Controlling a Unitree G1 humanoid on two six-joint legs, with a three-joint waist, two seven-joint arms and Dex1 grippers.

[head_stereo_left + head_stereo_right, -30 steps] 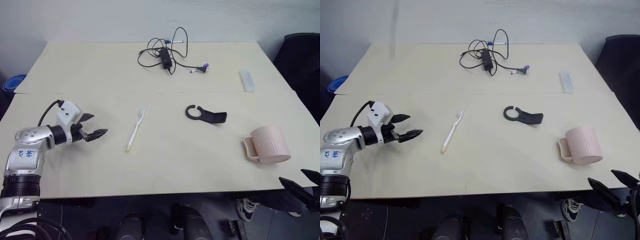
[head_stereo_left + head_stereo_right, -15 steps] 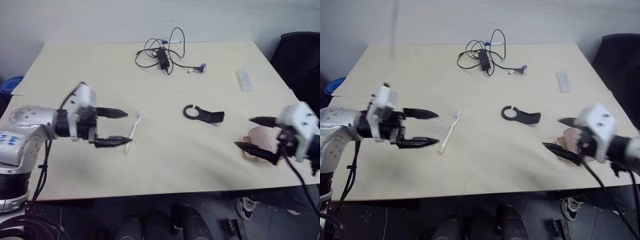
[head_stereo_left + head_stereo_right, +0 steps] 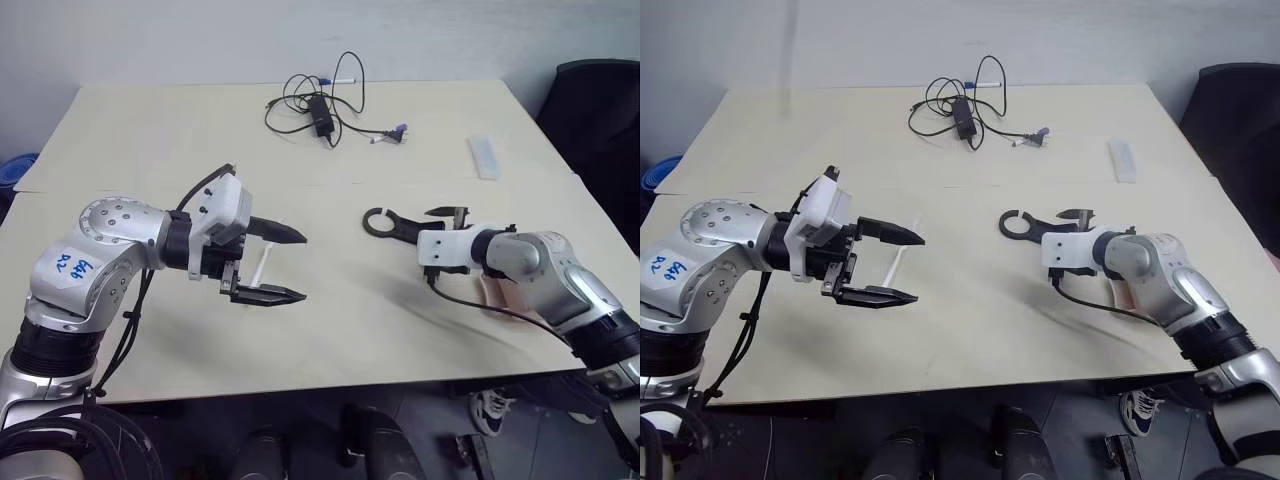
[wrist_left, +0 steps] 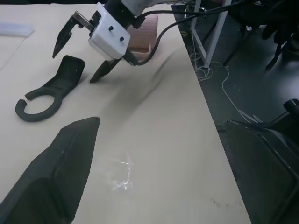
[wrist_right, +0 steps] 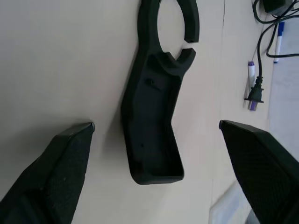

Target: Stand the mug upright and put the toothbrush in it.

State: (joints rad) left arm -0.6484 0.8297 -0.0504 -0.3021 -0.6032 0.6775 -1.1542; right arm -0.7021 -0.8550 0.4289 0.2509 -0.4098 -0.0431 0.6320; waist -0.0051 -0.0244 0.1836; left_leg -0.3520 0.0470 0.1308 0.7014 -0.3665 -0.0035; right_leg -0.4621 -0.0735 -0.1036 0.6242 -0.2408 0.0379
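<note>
Overhead, the slim white-cream plastic toothbrush (image 3: pixel 262 266) lies between the left gripper's (image 3: pixel 292 266) spread, empty fingers, its length pointing away from the robot. From the left wrist, the pale pink ribbed mug (image 4: pixel 143 37) sits behind the right gripper (image 4: pixel 79 57) (also wide apart, empty), which hovers beside the black plastic ring-ended bracket (image 5: pixel 156 107).

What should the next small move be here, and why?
Probably lower the right gripper onto the black ring holder and close on it. Its jaws stand open over the holder, while the mug sits ungripped beside its wrist. The toothbrush, between the left gripper's open jaws, can wait.
</note>
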